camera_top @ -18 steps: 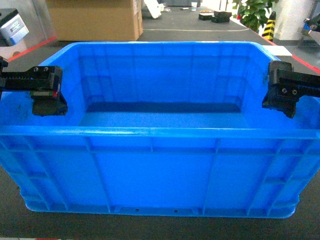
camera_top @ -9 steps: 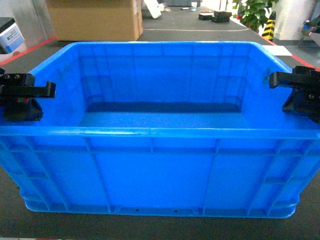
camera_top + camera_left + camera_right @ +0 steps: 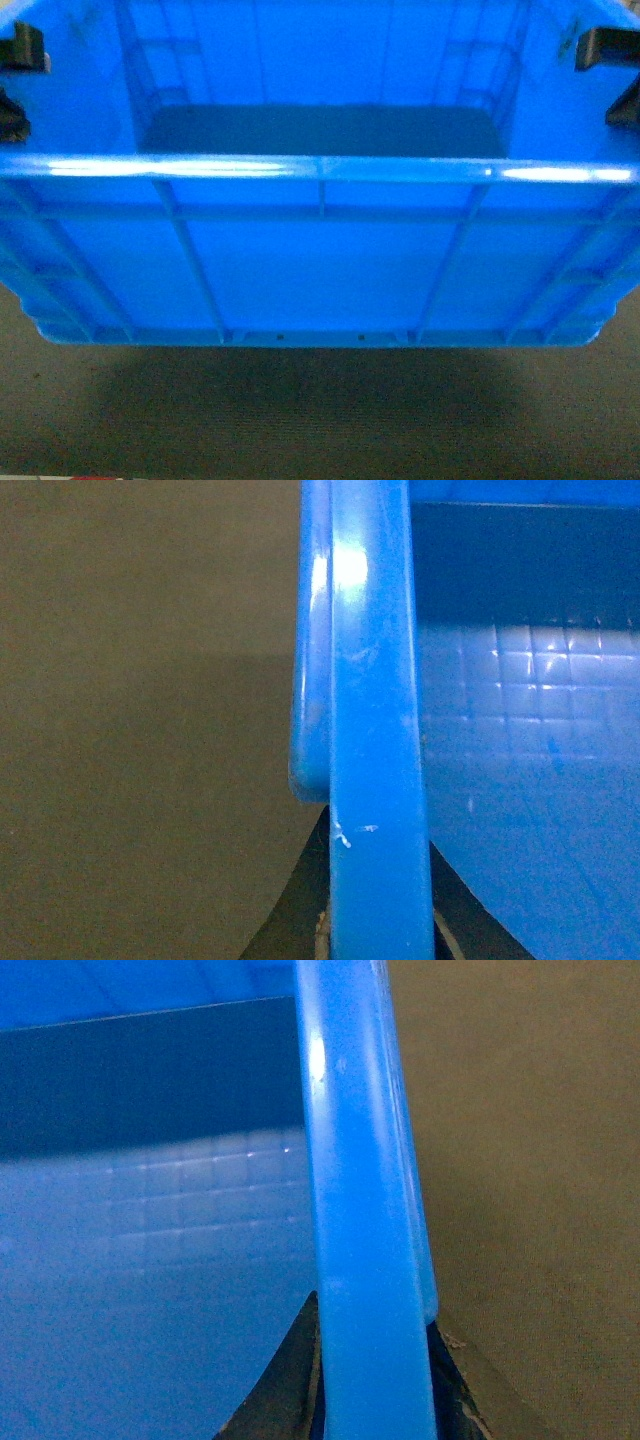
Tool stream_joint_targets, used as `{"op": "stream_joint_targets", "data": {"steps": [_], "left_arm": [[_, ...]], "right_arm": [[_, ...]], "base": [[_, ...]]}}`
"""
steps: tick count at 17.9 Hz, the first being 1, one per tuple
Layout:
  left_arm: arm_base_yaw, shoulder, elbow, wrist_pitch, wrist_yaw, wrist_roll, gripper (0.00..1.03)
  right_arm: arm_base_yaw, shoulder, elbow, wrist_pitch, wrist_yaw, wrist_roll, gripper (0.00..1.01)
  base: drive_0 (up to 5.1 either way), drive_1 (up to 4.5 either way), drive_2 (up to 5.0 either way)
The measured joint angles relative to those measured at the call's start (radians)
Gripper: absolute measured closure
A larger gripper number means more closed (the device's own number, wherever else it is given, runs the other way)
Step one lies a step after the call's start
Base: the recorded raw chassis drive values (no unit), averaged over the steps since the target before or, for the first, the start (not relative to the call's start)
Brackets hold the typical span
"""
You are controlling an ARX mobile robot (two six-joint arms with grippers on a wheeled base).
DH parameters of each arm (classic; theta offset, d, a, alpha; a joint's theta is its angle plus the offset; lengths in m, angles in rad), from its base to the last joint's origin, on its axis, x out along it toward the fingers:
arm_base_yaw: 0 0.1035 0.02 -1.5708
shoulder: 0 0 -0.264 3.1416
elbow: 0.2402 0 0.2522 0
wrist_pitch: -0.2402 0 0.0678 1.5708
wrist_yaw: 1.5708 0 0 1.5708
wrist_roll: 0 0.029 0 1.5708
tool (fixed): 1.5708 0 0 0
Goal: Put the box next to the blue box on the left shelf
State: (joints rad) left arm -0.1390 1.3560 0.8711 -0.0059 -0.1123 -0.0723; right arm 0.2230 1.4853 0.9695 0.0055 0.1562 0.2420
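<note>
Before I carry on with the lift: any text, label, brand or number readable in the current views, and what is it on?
None. No printing, sticker or moulded lettering shows on the blue box, on its rim or ribbed front wall in the head view, or in either wrist view. The floor beneath is plain. The left gripper and right gripper show only as dark edges, no markings legible.

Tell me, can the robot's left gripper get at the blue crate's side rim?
Yes, it looks so. The left gripper already sits at the blue crate's left side rim, a dark finger on each side of it, with nothing between.
</note>
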Motion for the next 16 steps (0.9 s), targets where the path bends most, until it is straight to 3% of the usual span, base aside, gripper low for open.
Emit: {"op": "stream_joint_targets", "data": {"steps": [6,16], "left_arm": [[-0.013,-0.037,-0.039,0.037,-0.01,-0.029,0.96],[-0.012,-0.056,-0.057,0.074,-0.006,-0.024,0.96]], "right_arm": [[0.0,-0.022,0.0,0.028,0.019,-0.006,0.82],[0.0,-0.041,-0.012,0.051,0.027,-0.006,0.82]], "base": [[0.0,0.0,0.0],[0.0,0.0,0.0]]}}
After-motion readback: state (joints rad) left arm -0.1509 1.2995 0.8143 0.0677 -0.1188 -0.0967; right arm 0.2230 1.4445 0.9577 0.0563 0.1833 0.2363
